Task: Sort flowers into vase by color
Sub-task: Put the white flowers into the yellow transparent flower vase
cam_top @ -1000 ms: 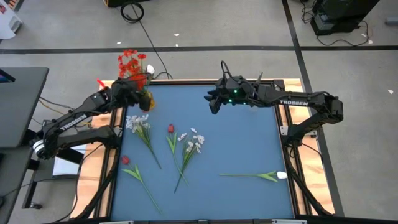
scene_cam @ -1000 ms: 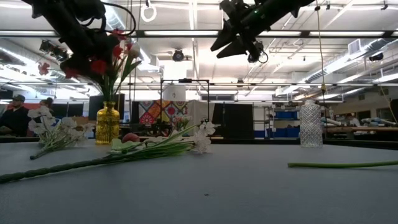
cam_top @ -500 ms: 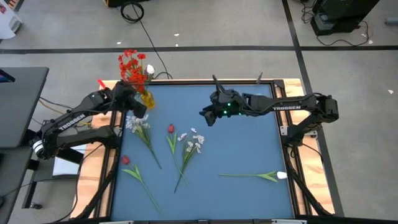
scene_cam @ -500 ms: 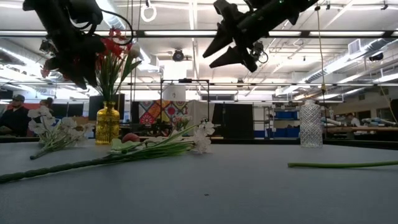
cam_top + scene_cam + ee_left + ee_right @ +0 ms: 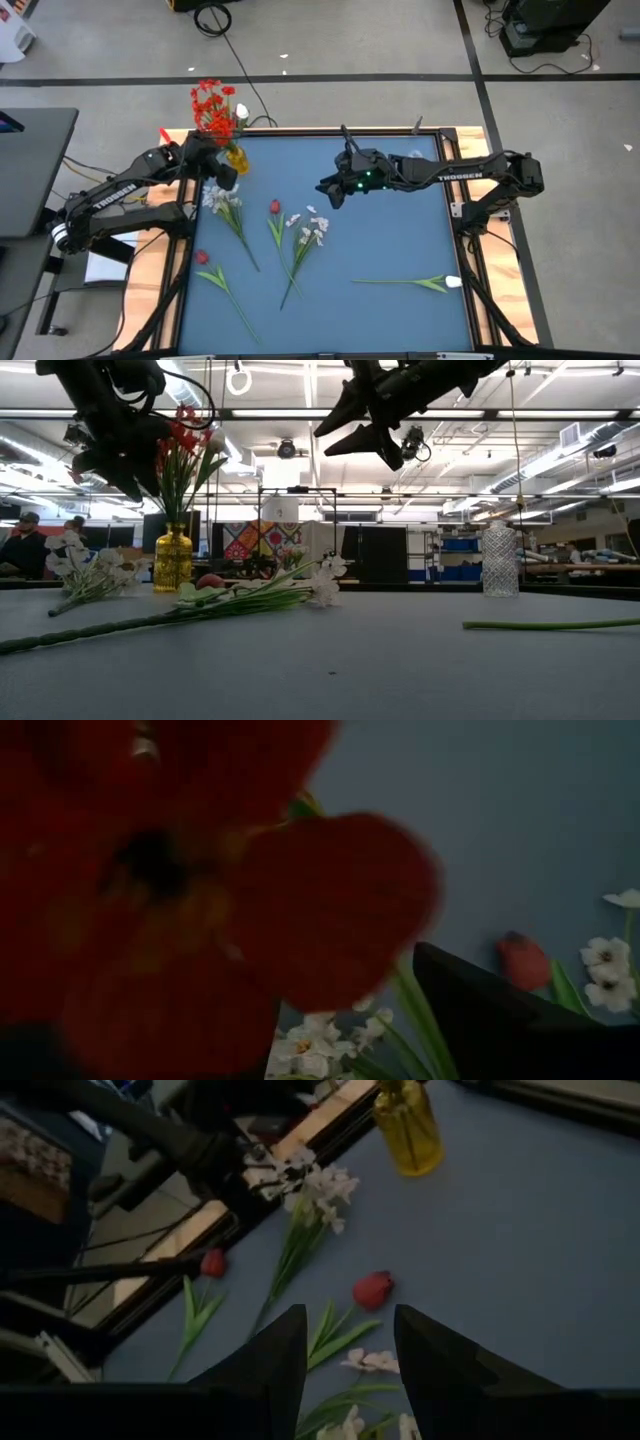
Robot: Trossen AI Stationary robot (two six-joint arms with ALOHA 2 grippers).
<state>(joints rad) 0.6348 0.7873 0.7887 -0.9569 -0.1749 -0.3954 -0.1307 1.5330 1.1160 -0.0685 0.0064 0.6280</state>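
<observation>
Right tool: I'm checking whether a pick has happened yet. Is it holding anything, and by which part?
Nothing is held. The right tool hangs open above the mat, its fingers apart, with a red tulip lying on the mat beyond them.

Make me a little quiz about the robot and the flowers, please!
1. True or false: the yellow vase already holds red flowers.
2. How many flowers with a red bud lie on the blue table?
A) none B) two C) five
3. Fill in: the right gripper hangs open in the air above the ____ flowers in the middle of the table.

Extra fact: the left gripper is up beside the yellow vase, and a clear glass vase stands empty at the far edge.

Key: 1 true. 2 B: one red bud near the middle, one near the left edge. 3 white.
</observation>
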